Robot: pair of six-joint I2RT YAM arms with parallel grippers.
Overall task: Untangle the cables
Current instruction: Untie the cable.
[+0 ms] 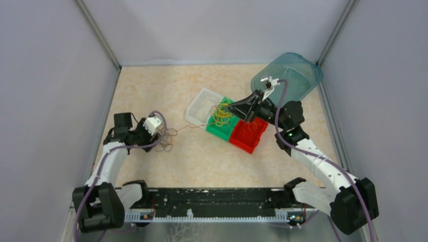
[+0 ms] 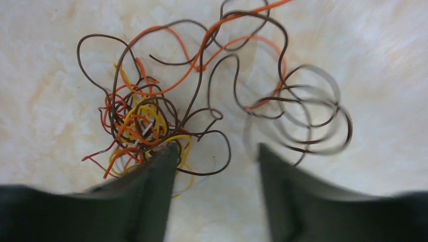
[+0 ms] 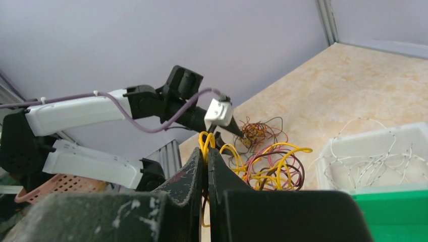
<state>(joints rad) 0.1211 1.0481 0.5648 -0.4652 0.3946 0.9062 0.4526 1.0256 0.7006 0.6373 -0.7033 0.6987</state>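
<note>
One tangle of orange, red, yellow and brown cables (image 2: pixel 146 118) lies on the table at the left (image 1: pixel 165 137). My left gripper (image 2: pixel 217 151) is open just above it, its left fingertip (image 2: pixel 169 154) at the tangle's edge; in the top view it sits at the left (image 1: pixel 160 126). A second tangle, mostly yellow with brown and pink (image 3: pixel 267 166), hangs over the green bin (image 1: pixel 221 115). My right gripper (image 3: pixel 206 151) is shut on a yellow cable loop (image 3: pixel 204 138) of it, over the bins (image 1: pixel 227 108).
A clear white bin (image 1: pixel 198 107) with thin white wires (image 3: pixel 373 161), a green bin (image 1: pixel 218 130) and a red bin (image 1: pixel 250 133) stand together mid-table. A teal tub (image 1: pixel 298 73) lies at the back right. Grey walls close in on three sides.
</note>
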